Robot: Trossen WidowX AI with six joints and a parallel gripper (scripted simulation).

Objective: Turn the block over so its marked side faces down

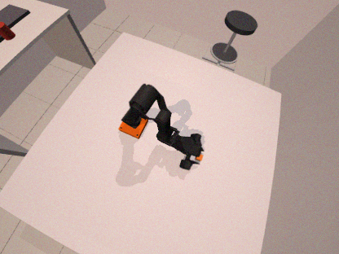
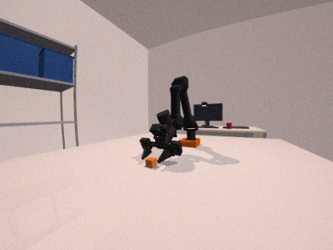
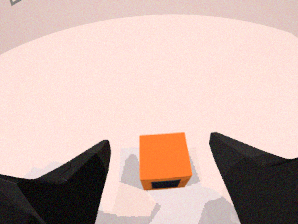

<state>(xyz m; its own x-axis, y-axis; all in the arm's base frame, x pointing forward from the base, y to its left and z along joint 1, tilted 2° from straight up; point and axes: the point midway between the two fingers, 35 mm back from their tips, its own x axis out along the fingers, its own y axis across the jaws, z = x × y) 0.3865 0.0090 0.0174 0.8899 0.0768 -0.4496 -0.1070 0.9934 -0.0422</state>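
Observation:
The orange block [image 1: 199, 158] [image 2: 150, 163] [image 3: 164, 156] looks level on the table [image 1: 232, 118] [image 2: 200, 208]. Its dark square mark [image 3: 166, 184] is on an upright side, the one toward the arm, seen at the block's lower edge in the wrist view. The top face is plain orange, and no mark shows in the exterior view. My gripper [image 1: 200, 156] [image 2: 152, 159] [image 3: 160, 142] is open, with one finger on each side of the block and a gap to it on both sides. The underside of the block is hidden.
The arm's orange base [image 1: 134, 129] [image 2: 190, 143] stands on the table behind the gripper. A black stool [image 1: 240, 22] stands on the floor beyond the table. A desk with a monitor [image 2: 208, 112] and a shelf with blue bins [image 2: 56, 65] are in the background.

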